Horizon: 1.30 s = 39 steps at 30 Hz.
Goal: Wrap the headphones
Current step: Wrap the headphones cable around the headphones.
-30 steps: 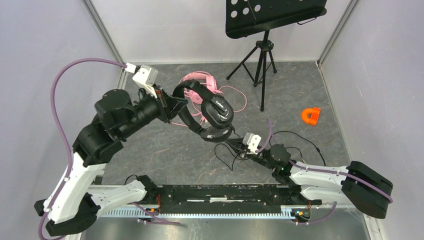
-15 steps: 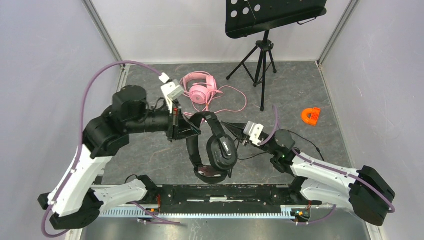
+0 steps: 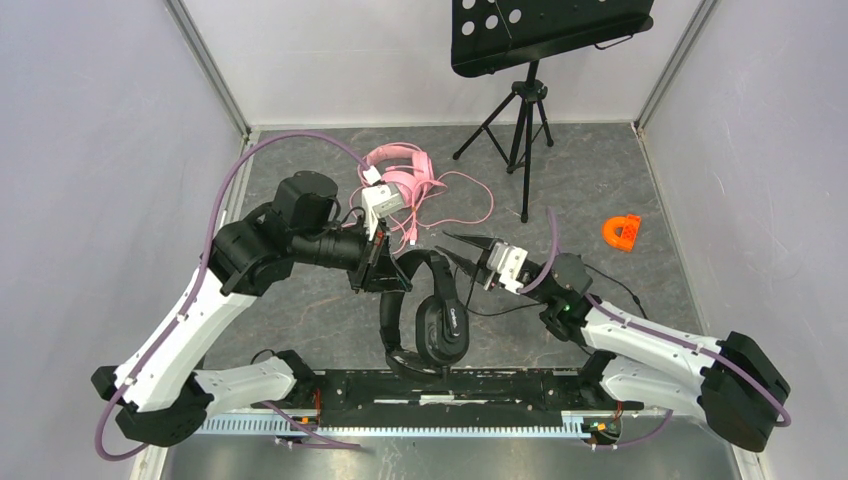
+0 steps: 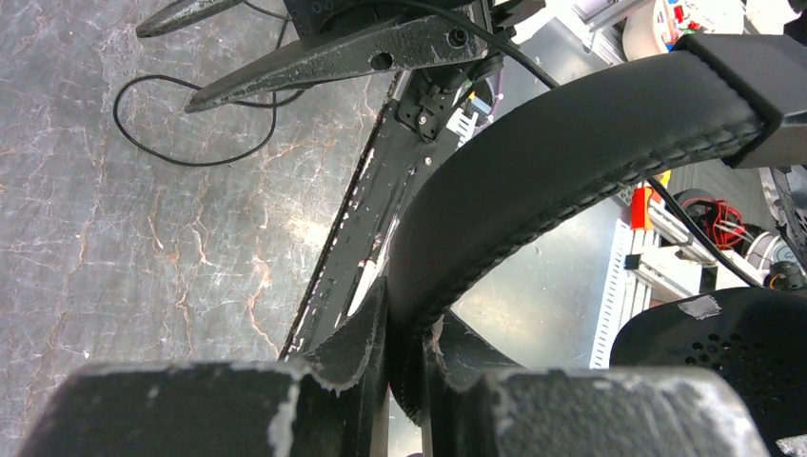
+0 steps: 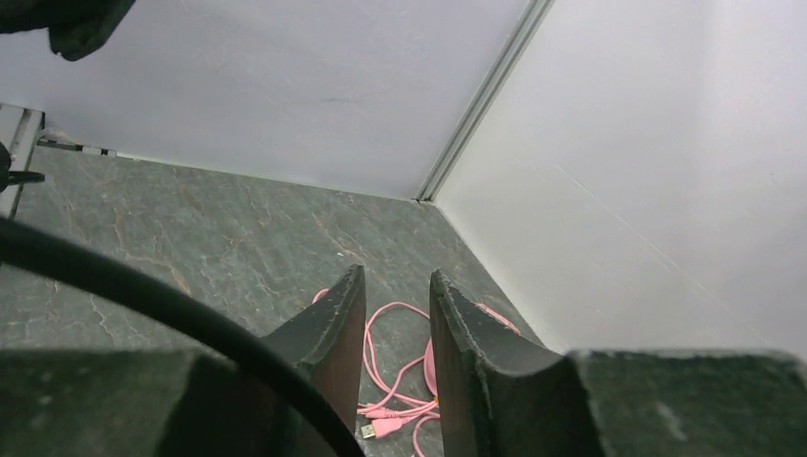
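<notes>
My left gripper (image 3: 392, 274) is shut on the headband of the black headphones (image 3: 441, 328), which hang in the air over the near rail. The left wrist view shows the headband (image 4: 571, 162) pinched in my left gripper (image 4: 404, 324), with an ear cup (image 4: 723, 352) at lower right. The thin black cable (image 3: 610, 283) trails right over the floor. The pink headphones (image 3: 408, 181) and their pink cable (image 3: 470, 208) lie at the back, partly hidden by my left wrist. My right gripper (image 3: 462, 248) is open and empty, just right of the black headband; in its own view (image 5: 397, 273) it points at the pink cable (image 5: 400, 381).
A black music stand (image 3: 540, 35) on a tripod (image 3: 524, 120) stands at the back. A small orange plastic piece (image 3: 621, 231) lies at the right. The black mounting rail (image 3: 500, 385) runs along the near edge. Grey walls close the sides and back.
My left arm has swung the black headphones from beside the pink ones toward the near rail. My right gripper has lifted from the black cable and moved up beside the headband.
</notes>
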Tool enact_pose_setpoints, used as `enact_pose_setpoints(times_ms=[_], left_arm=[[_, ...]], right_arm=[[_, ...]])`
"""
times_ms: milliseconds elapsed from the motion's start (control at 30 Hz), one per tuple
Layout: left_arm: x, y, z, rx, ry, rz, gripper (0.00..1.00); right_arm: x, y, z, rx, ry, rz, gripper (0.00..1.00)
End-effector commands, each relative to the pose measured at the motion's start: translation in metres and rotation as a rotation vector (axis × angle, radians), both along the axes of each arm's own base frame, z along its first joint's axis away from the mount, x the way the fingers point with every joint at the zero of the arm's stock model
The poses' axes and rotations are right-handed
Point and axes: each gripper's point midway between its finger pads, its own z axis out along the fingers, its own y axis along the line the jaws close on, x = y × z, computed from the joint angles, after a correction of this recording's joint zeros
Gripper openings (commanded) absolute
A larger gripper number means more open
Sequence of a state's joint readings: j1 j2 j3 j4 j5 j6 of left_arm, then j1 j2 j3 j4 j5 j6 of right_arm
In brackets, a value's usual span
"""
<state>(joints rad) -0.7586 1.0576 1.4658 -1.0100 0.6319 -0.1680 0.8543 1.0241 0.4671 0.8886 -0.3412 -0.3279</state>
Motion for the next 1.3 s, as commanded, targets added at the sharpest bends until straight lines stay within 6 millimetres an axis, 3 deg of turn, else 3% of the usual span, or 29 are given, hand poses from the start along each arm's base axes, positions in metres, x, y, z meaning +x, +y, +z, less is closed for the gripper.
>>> enact_pose_setpoints(times_ms=[0,167,333,533,600,733,933,1133,1267], left_arm=[[-0.007,-0.002,0.009,-0.032,-0.043,-0.078,0.02],[-0.012,0.000,0.010,-0.030,-0.050,-0.113,0.02],[-0.018,0.003,0.003,-0.006,-0.052,-0.162,0.02],[-0.020,0.002,-0.016,0.032,-0.054,-0.243,0.02],[-0.009,0.008,-0.031,0.092,-0.108,-0.212,0.02],[0.033,0.027,-0.062,0.287,-0.232,-0.062,0.02],[0.089,0.064,-0.090,0.558,-0.389,0.160,0.02],[0.129,0.100,-0.098,0.802,-0.464,0.384,0.02],[0.146,0.109,-0.097,0.880,-0.459,0.529,0.02]], right_arm=[[-0.008,0.003,-0.006,-0.018,-0.022,0.053,0.40],[-0.018,0.005,-0.035,-0.074,-0.003,0.114,0.33],[-0.022,0.010,-0.052,-0.119,0.020,0.166,0.36],[-0.015,0.019,-0.053,-0.160,0.039,0.199,0.04],[-0.006,0.020,-0.044,-0.165,0.048,0.183,0.02],[0.015,0.021,-0.029,-0.225,0.128,0.137,0.00],[0.031,0.007,-0.030,-0.383,0.273,0.037,0.00],[0.016,-0.002,-0.038,-0.459,0.492,0.047,0.00],[0.007,0.001,-0.032,-0.440,0.587,0.082,0.00]])
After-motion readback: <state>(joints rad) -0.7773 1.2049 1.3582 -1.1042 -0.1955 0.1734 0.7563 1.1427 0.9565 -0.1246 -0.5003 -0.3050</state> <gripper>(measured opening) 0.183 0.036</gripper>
